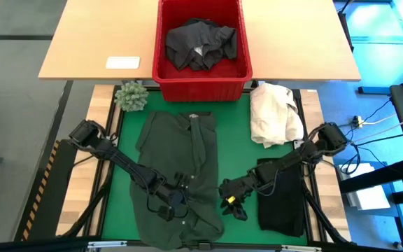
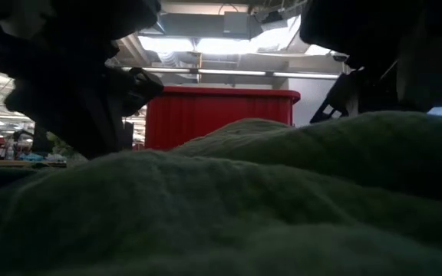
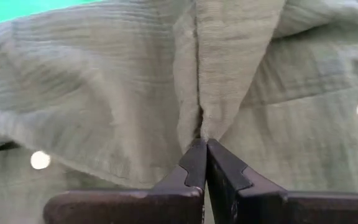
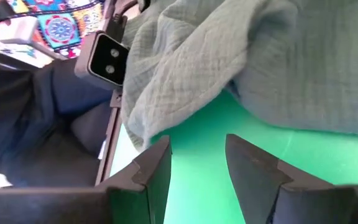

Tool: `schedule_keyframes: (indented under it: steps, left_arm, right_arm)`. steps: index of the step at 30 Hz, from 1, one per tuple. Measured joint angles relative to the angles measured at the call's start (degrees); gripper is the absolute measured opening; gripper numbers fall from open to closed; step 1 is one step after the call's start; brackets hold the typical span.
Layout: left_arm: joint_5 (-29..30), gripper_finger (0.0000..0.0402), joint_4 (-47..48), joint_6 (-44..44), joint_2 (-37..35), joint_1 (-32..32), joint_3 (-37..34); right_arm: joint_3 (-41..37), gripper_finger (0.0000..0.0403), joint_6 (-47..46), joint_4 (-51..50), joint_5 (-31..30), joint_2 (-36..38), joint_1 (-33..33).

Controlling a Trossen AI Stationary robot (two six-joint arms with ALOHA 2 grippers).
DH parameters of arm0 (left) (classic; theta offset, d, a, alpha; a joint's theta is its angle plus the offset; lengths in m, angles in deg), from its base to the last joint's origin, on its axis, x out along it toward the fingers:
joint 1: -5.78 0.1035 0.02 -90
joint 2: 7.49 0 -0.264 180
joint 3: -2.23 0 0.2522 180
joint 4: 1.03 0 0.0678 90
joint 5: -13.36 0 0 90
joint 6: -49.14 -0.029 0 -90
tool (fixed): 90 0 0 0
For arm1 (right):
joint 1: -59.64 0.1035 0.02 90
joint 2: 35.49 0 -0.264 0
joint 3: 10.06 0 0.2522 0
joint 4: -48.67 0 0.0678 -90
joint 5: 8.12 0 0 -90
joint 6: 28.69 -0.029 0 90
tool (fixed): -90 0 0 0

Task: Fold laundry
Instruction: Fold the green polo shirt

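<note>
our main risk: the dark green shirt (image 1: 180, 178), spread across the green mat (image 1: 240, 140) of the surface, is held only by a thin pinch of fabric in the left gripper (image 3: 202, 155), jaws closed on that fold. we judge a quick lift could let it slip or drag the whole shirt askew. the right gripper (image 4: 197, 165) hovers over bare mat beside the hem, jaws parted and empty; it could snag that edge. a red basket (image 1: 201, 70) with dark clothes sits beyond, a cream cloth heap (image 1: 275, 115) nearby. ceiling lights show behind.
</note>
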Motion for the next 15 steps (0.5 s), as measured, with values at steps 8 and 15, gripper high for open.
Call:
schedule_keyframes:
  steps: [8,15]
  left_arm:
    - [0.11,0.0000,2.92,0.84,0.00,1.39,0.00]
    - [-0.54,0.0000,7.24,4.70,0.00,1.74,0.00]
  right_arm:
    - [0.00,0.0154,-0.44,0.00,-9.33,0.00,4.08]
    - [0.00,0.0154,-0.15,0.75,-18.95,-0.51,5.36]
